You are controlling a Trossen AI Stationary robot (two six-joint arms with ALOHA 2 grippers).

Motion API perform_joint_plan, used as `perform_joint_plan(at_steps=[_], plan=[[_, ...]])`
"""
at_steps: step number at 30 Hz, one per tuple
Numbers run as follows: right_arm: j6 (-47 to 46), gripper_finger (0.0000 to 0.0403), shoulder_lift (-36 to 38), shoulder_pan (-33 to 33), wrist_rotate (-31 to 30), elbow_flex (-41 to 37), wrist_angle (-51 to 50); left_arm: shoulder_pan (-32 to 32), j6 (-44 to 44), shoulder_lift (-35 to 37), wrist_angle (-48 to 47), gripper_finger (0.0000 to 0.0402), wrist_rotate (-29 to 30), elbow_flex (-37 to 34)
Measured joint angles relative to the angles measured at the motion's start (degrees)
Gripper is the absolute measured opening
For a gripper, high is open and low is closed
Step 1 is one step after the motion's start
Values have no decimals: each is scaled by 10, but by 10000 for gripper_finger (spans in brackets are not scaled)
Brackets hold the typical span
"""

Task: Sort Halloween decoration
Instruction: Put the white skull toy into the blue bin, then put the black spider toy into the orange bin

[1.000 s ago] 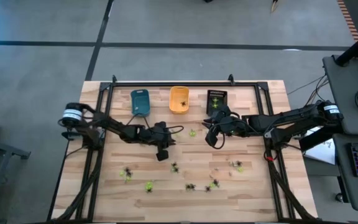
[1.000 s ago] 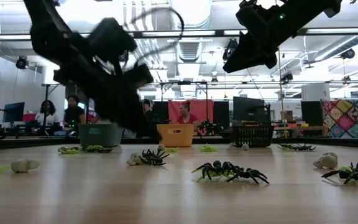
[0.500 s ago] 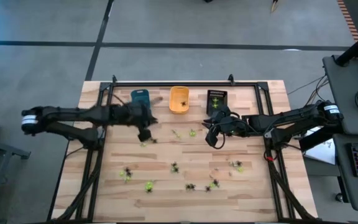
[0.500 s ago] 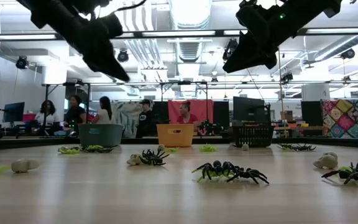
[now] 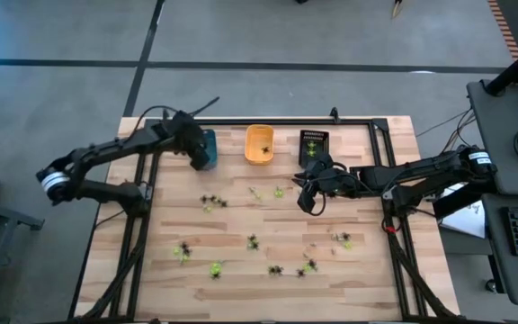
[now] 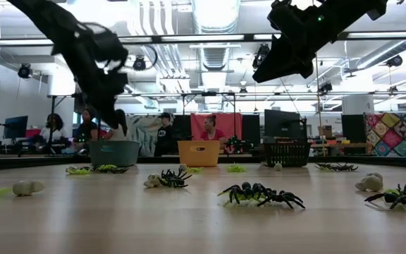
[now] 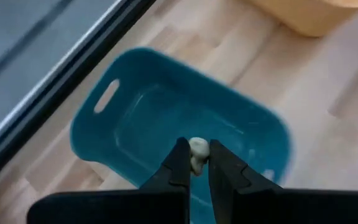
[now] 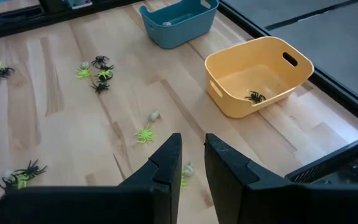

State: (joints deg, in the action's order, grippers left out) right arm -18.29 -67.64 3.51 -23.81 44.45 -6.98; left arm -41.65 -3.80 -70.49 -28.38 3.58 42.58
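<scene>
The left gripper (image 7: 195, 163) pinches a pale figure (image 7: 197, 150) above the blue tray (image 7: 129, 118); the right gripper (image 8: 192, 163), slightly apart, holds nothing at 3 o'clock.

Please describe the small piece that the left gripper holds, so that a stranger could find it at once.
Find the blue plastic tray at the table's far edge, leftmost of three trays beside the orange plastic tray. Directly above it hangs the left gripper, shut on a tiny pale whitish figure. Unlike the other figures, it is off the table.

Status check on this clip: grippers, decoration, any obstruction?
Left gripper shut on pale figure, over blue tray. Right gripper idle mid-table, nothing held. Nothing in the way.
</scene>
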Motion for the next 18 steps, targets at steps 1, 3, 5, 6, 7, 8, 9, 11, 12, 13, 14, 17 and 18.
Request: perform_joint_plan(at_steps=[1, 3, 5, 6, 7, 8, 9, 11, 12, 13, 14, 17, 18], plan=[[6, 61, 0, 0, 0, 0, 0, -7, 0, -15, -1, 1, -2, 4], [15, 61, 0, 0, -2, 0, 0, -15, -1, -42, 0, 3, 1, 14], [20, 61, 0, 0, -2, 0, 0, -18, -5, -66, 4, 13, 17, 28], [23, 61, 0, 0, -2, 0, 0, -19, -5, -78, 4, 19, 29, 35], [23, 61, 0, 0, -2, 0, 0, -19, -5, -88, 4, 27, 39, 42], [23, 61, 0, 0, -2, 0, 0, -19, -5, -98, 4, 36, 48, 50], [23, 61, 0, 0, -2, 0, 0, -19, -6, -107, 5, 46, 54, 57], [19, 61, 0, 0, 0, 0, -2, -19, -11, -124, 4, 67, 55, 68], [18, 61, 0, 0, 0, 0, -2, -19, -13, -131, 3, 77, 56, 72], [18, 61, 0, 0, 1, 0, -2, -19, -14, -138, 1, 88, 57, 76], [18, 61, 0, 0, 2, 0, -2, -19, -15, -144, -1, 97, 58, 79], [14, 61, 0, 0, 3, 0, -3, -19, -23, -156, -14, 120, 59, 83], [14, 61, 0, 0, 3, 0, -3, -19, -25, -157, -15, 125, 59, 83]])
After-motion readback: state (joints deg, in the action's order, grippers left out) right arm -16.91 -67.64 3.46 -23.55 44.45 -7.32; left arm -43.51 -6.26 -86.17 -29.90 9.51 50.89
